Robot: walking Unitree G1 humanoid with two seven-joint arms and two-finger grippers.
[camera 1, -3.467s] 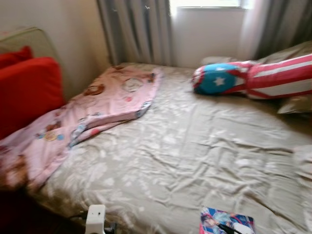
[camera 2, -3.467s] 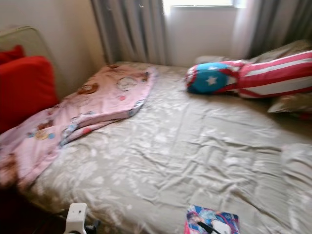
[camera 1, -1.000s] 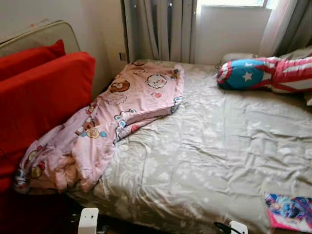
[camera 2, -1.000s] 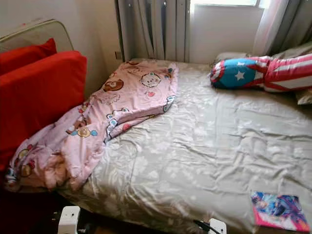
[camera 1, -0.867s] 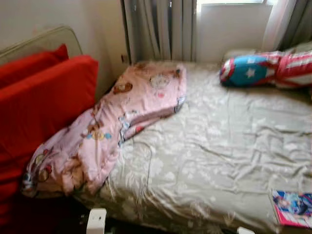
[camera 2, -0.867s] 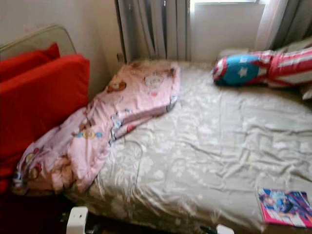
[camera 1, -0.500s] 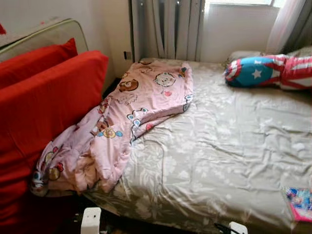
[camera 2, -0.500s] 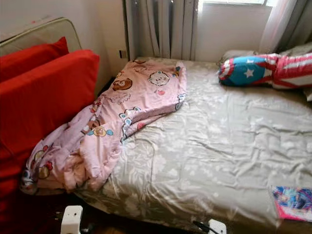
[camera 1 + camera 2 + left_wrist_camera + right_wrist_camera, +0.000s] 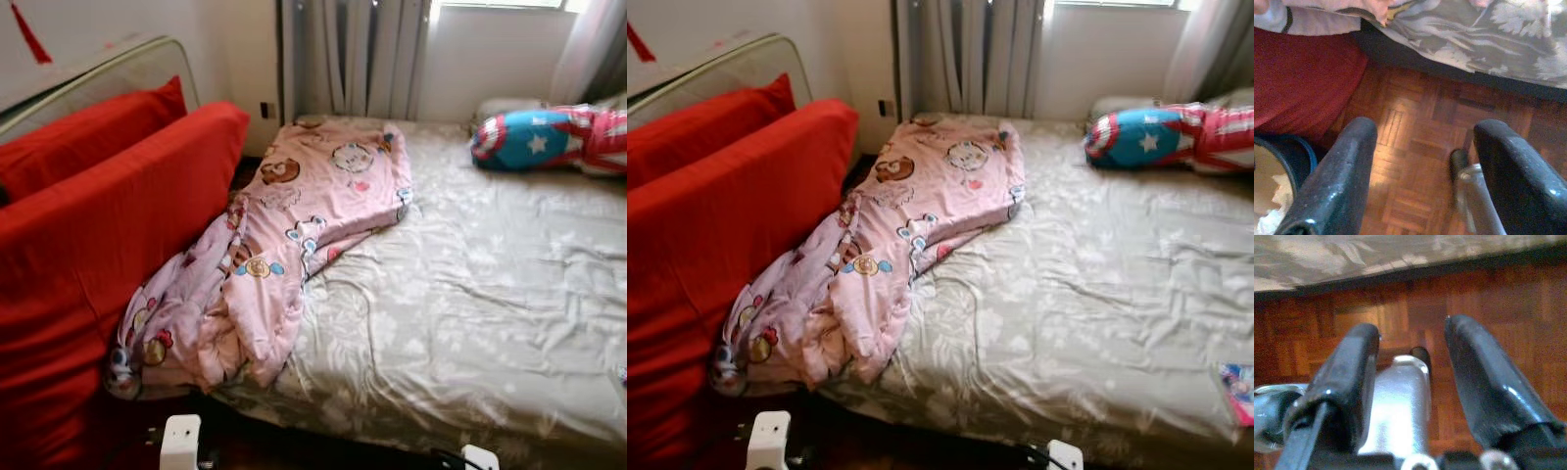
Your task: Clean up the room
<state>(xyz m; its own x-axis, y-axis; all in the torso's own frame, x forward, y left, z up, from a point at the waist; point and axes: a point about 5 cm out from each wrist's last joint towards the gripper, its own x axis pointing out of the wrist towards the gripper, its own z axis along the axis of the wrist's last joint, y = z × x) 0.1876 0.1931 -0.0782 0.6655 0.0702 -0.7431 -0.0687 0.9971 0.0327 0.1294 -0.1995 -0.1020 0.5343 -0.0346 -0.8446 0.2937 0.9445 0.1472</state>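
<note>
A crumpled pink cartoon-print blanket (image 9: pixel 284 255) lies along the left side of the bed and droops over its near left corner. The bed (image 9: pixel 490 294) has a wrinkled beige floral sheet. A colourful book (image 9: pixel 1239 392) lies near the bed's front right corner, cut off by the view's edge. My left gripper (image 9: pixel 1425 132) hangs low with its fingers apart over the parquet floor (image 9: pixel 1415 161), next to the bed's edge. My right gripper (image 9: pixel 1413 328) is also open above the parquet, holding nothing.
Big red cushions (image 9: pixel 88 245) stand against the bed's left side. A blue, red and white star pillow (image 9: pixel 549 137) lies at the far right under the window. Grey curtains (image 9: pixel 353 54) hang behind. A dark-rimmed bin (image 9: pixel 1278 156) sits by my left gripper.
The camera has swung left: the red cushions and the blanket take up more of the picture and the book has slid to the right edge. Nothing on the bed has moved.
</note>
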